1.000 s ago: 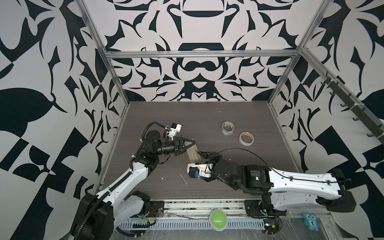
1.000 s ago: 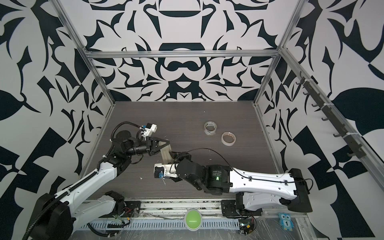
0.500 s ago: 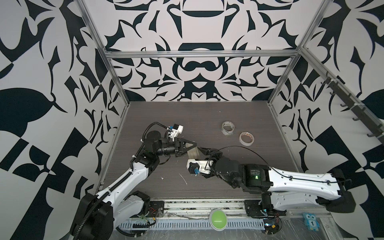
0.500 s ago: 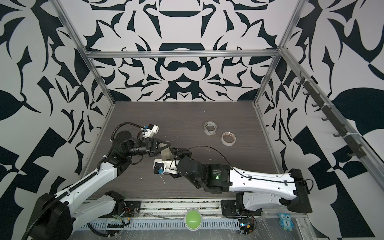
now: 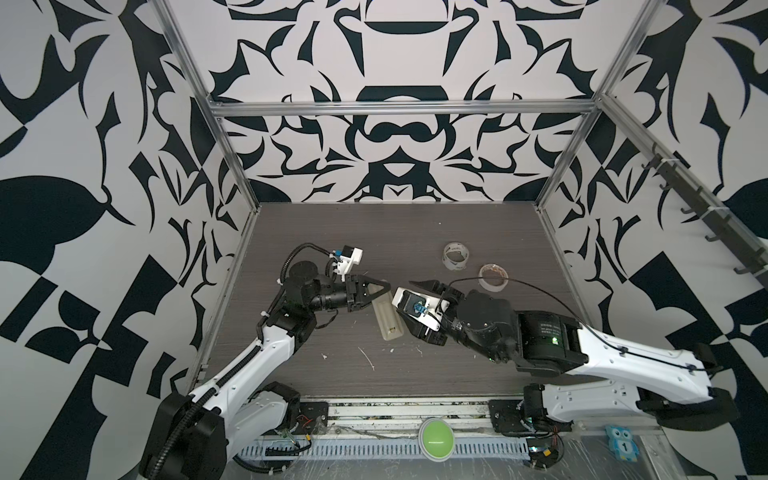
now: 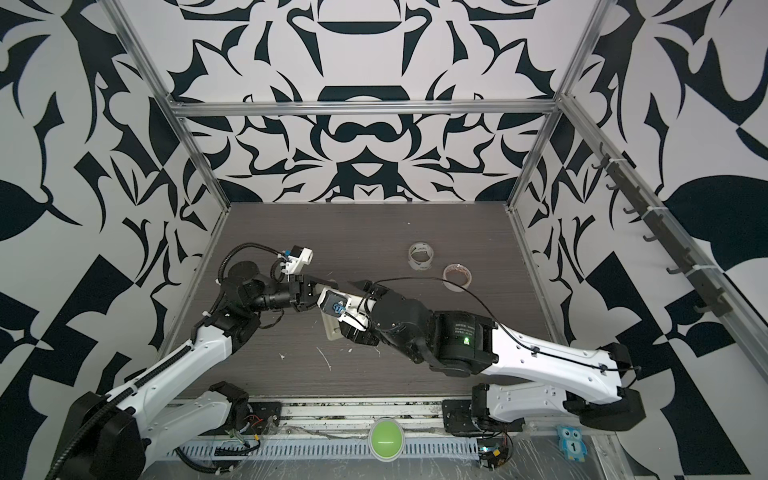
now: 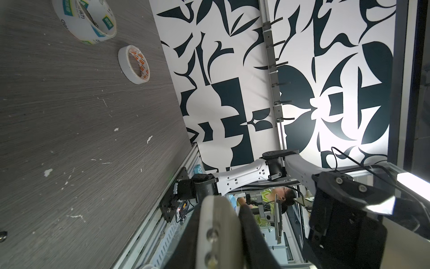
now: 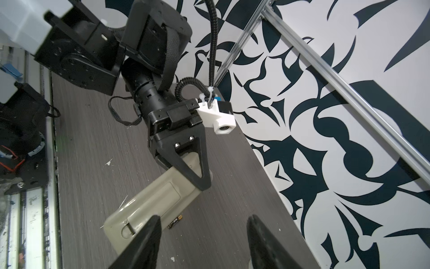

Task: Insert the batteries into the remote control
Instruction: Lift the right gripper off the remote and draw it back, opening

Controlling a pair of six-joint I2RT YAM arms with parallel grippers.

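Here left claw point(image 5: 380, 291) clamps the remote control point(image 5: 390, 322), its length running front-to-back; right claw point(image 8: 203, 220) gapes empty.

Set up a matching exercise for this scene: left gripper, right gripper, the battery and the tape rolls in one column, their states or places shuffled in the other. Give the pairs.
Things:
1. left gripper
2. right gripper
3. battery
4. tape rolls

States or places:
A. lying on the table beside the remote control
B. open, holding nothing
C. toward the far right of the table, apart from both arms
D. shut on one end of the remote control

Pairs: 1-D, 2-B, 3-A, 4-C
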